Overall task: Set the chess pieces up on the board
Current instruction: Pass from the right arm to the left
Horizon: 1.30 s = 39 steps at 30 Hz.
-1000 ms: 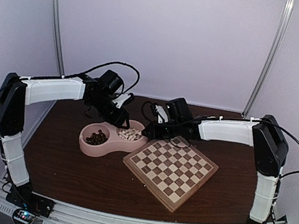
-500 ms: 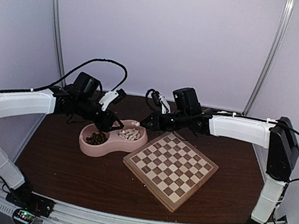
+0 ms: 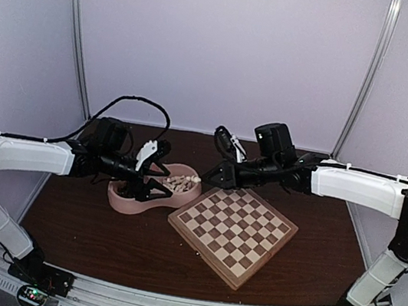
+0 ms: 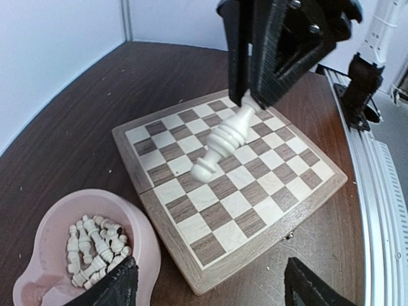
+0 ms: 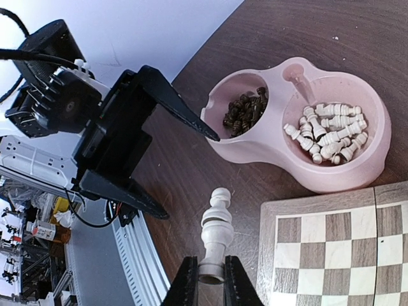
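Chess piece [image 5: 215, 237] pinched in right gripper [image 5: 210, 280]; left gripper [image 5: 193, 177] splayed.

Soft, even light comes from above, leaving the pale walls [image 3: 221, 47] flat and the dark bench [image 3: 99, 229] with only faint, diffuse shadows beside the board [image 3: 232, 231]. The overhead view is slightly soft and grainy; both wrist views are crisper but bow straight lines toward their edges. In the left wrist view the close fingers [image 4: 113, 290] along the bottom edge are out of focus.
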Available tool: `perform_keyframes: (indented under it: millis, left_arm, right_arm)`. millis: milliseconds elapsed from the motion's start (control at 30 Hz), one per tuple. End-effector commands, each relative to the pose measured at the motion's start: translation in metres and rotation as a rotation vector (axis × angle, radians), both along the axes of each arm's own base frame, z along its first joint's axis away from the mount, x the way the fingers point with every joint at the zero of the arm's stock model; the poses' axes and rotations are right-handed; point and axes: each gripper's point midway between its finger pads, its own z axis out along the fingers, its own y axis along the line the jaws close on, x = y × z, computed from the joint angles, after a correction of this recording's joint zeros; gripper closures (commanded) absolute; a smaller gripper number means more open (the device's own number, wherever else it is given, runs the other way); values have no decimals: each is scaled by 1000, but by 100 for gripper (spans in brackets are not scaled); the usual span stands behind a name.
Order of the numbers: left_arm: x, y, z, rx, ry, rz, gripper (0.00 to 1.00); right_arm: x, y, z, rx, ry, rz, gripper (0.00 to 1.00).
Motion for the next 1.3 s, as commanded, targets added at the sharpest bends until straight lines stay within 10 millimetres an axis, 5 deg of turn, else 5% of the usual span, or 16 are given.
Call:
perform_keyframes:
  millis: [0, 200, 400, 833, 1267]
  left_arm:
    - [-19, -11, 32, -111, -201, -206, 22]
    - [-16, -19, 33, -130, -170, -240, 28]
    - [-15, -29, 31, -111, -159, -257, 44]
    - [-24, -38, 26, -113, -144, -303, 46]
    - [-30, -47, 24, -121, -123, -347, 57]
  right_arm:
    - [-26, -7, 13, 21, -9, 76, 100]
    - [-44, -7, 12, 11, -7, 129, 100]
    - [-43, -1, 14, 16, -11, 133, 100]
    - [-43, 9, 17, 29, -9, 148, 100]
    - [-42, 14, 18, 41, -13, 148, 100]
